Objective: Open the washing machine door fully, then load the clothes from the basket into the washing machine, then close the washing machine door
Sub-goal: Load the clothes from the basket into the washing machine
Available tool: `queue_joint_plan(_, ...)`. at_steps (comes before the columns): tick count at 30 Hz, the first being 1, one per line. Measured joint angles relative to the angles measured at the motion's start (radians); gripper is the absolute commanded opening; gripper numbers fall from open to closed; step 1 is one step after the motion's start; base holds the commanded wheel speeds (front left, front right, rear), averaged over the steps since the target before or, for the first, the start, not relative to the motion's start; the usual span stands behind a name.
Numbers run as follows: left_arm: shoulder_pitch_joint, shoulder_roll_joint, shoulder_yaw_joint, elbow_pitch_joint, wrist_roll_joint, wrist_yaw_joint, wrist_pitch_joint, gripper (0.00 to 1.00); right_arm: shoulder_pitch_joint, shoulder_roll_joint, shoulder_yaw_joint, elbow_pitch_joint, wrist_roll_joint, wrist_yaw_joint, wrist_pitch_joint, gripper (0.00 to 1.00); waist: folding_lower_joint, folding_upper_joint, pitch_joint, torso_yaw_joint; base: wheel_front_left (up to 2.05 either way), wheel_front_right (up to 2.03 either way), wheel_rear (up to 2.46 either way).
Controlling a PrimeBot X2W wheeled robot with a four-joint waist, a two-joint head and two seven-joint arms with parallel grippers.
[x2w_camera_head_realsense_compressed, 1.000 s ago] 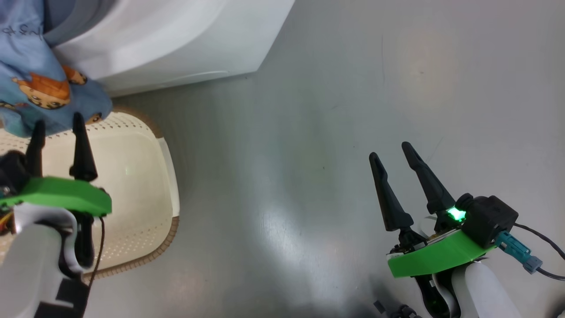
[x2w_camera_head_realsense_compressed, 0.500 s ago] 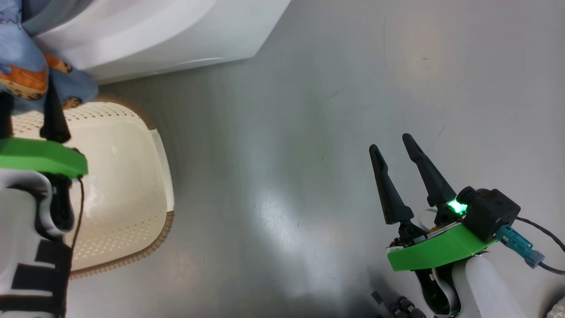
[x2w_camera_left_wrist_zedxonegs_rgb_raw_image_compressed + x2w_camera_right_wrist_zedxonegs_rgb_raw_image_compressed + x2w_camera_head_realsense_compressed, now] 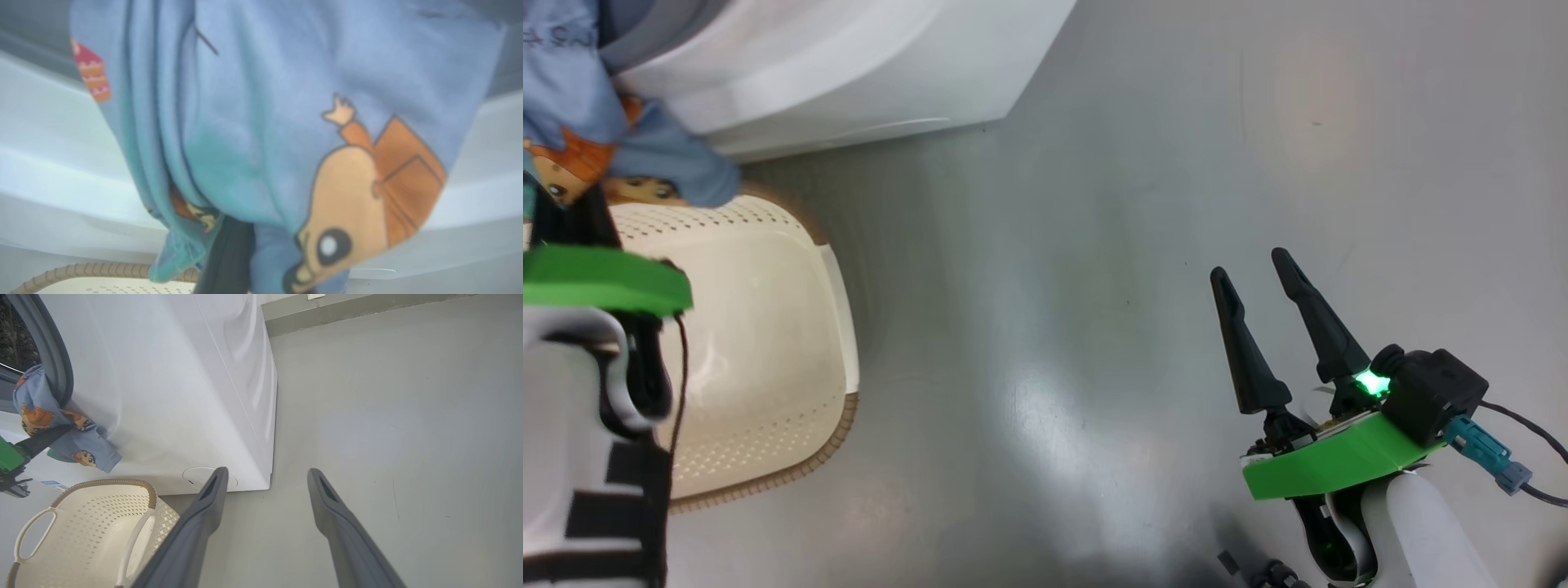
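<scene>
Now, left gripper [image 3: 61, 430]: clamped on the clothes [image 3: 261, 122], far left
right gripper [image 3: 266, 471]: fingers apart, near right

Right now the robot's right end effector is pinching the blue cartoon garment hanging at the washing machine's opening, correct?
No: the left end effector pinches the clothes, as the head view shows. The right end effector stands open above the floor.

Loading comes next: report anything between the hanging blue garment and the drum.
Nothing visible blocks it. The light blue printed fabric garment, gripped by the left pincer, drapes over the grey rubber gasket lip; the dark perforated drum opens just behind that.
</scene>
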Motion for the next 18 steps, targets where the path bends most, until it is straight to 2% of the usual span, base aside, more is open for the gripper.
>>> queue_joint_plan(12,0.122,-0.014,0.012,-0.146,0.051,-0.006,0.0,0.0,0.002,0.0,-0.002,0.014,0.0,0.0,0.0,1.0,0.0,0.0,-0.058,0.023,0.0,0.0,0.0)
queue_joint_plan(18,0.121,0.022,0.008,-0.236,0.075,0.012,0.04,0.0,0.004,0.0,0.006,0.017,0.0,0.0,0.0,1.0,0.0,0.0,-0.082,0.023,0.0,0.0,0.0)
